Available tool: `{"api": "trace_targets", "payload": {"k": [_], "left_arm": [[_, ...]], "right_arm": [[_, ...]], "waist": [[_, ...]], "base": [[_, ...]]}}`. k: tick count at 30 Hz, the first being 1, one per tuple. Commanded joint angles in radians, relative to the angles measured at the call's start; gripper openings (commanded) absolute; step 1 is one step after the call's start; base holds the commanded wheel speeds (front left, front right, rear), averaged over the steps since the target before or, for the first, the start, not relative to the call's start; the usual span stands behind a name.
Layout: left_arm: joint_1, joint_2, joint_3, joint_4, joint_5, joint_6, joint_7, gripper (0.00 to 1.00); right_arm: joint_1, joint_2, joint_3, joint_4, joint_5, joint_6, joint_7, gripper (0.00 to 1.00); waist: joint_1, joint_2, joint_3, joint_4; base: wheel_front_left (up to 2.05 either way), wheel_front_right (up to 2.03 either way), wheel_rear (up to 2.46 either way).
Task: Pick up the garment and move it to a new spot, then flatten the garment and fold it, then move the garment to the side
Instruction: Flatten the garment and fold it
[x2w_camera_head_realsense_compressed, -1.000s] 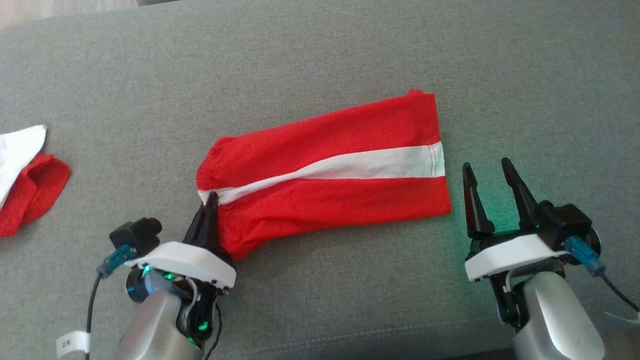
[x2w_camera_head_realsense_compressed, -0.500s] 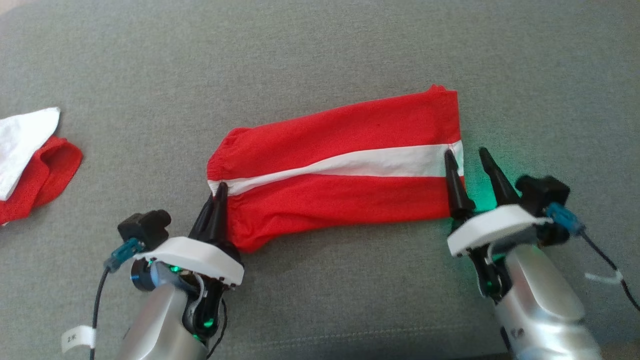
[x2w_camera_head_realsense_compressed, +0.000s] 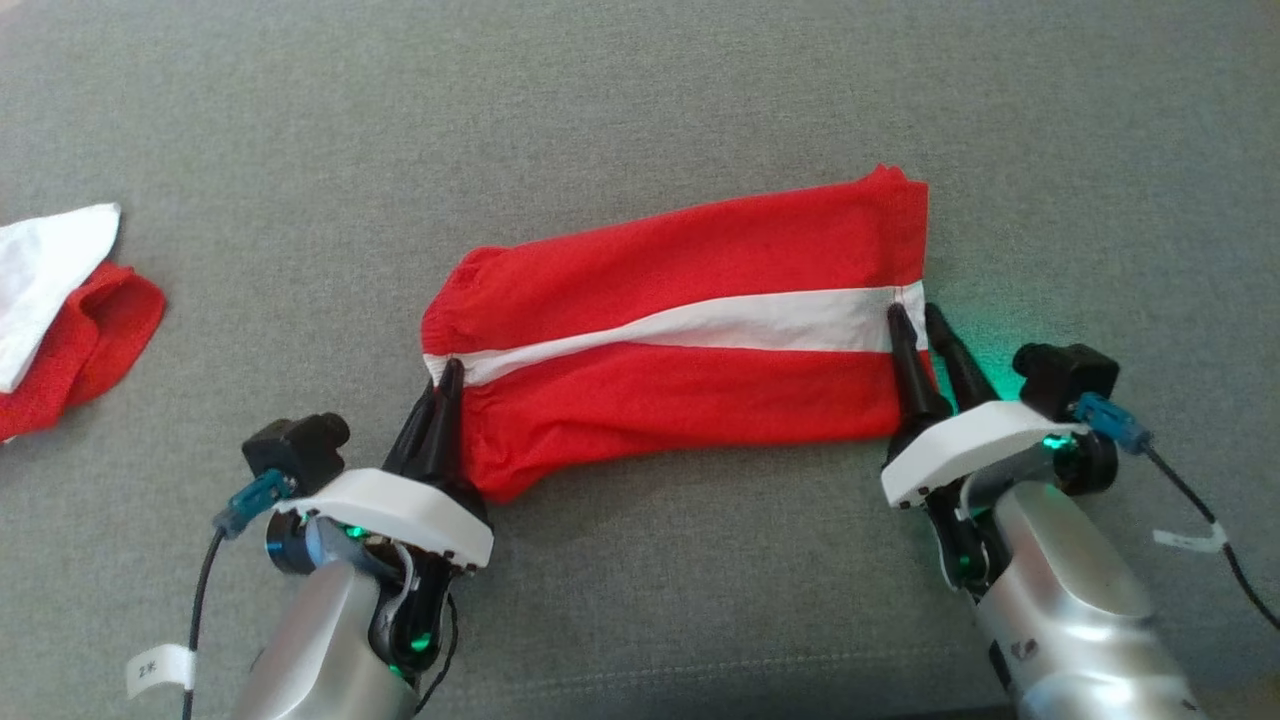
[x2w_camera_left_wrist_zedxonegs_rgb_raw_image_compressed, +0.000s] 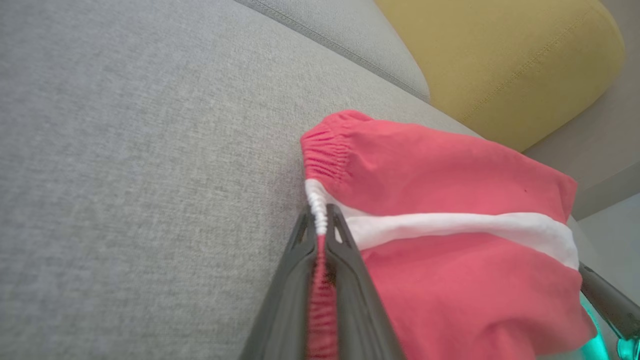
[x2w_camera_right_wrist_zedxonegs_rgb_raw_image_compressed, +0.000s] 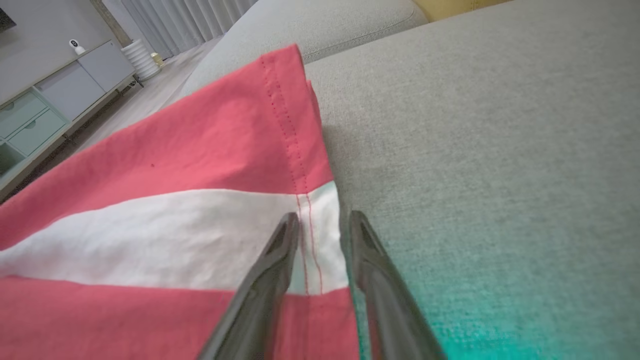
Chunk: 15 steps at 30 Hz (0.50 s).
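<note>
A red garment (x2w_camera_head_realsense_compressed: 680, 350) with one white stripe lies folded into a long rectangle on a grey woven sofa (x2w_camera_head_realsense_compressed: 640, 120). The left gripper (x2w_camera_head_realsense_compressed: 450, 375) is clamped on its gathered left edge. The right gripper (x2w_camera_head_realsense_compressed: 913, 312) stands apart astride the stitched right hem.

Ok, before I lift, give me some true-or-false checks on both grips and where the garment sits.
1. The left gripper is shut on the garment at its gathered edge. True.
2. The right gripper straddles the opposite hem at the white stripe, with a gap between its fingers. True.
3. The garment hangs clear of the sofa. False: it lies folded and flat on the grey cushion.
4. A blue towel lies at the head view's far left. False: that is a red and white cloth.
5. A yellow cushion sits beyond the garment in the left wrist view. True.
</note>
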Motion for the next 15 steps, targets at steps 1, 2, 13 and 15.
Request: {"api": "trace_targets", "payload": {"k": [1, 2, 13, 15], "left_arm": [[-0.025, 0.01, 0.028, -0.025, 0.004, -0.008, -0.005, 0.0], [-0.025, 0.01, 0.029, -0.024, 0.004, -0.009, -0.005, 0.0], [-0.025, 0.01, 0.051, -0.052, 0.032, -0.012, -0.005, 0.0], [-0.021, 0.01, 0.062, -0.084, 0.042, -0.013, -0.005, 0.0]], "right_arm": [[-0.016, 0.0, 0.036, -0.016, 0.017, 0.005, -0.011, 0.39], [-0.018, 0.0, 0.048, -0.012, 0.028, 0.005, -0.011, 0.27], [-0.009, 0.0, 0.029, -0.075, 0.042, 0.005, -0.011, 0.0], [0.001, 0.0, 0.011, -0.135, 0.055, 0.005, -0.011, 0.0]], "waist": [[0.0, 0.0, 0.0, -0.001], [0.0, 0.0, 0.001, -0.001], [0.0, 0.0, -0.029, -0.008], [0.0, 0.0, -0.05, -0.015]], "base": [[0.0, 0.0, 0.0], [0.0, 0.0, 0.0], [0.0, 0.0, 0.0], [0.0, 0.0, 0.0]]}}
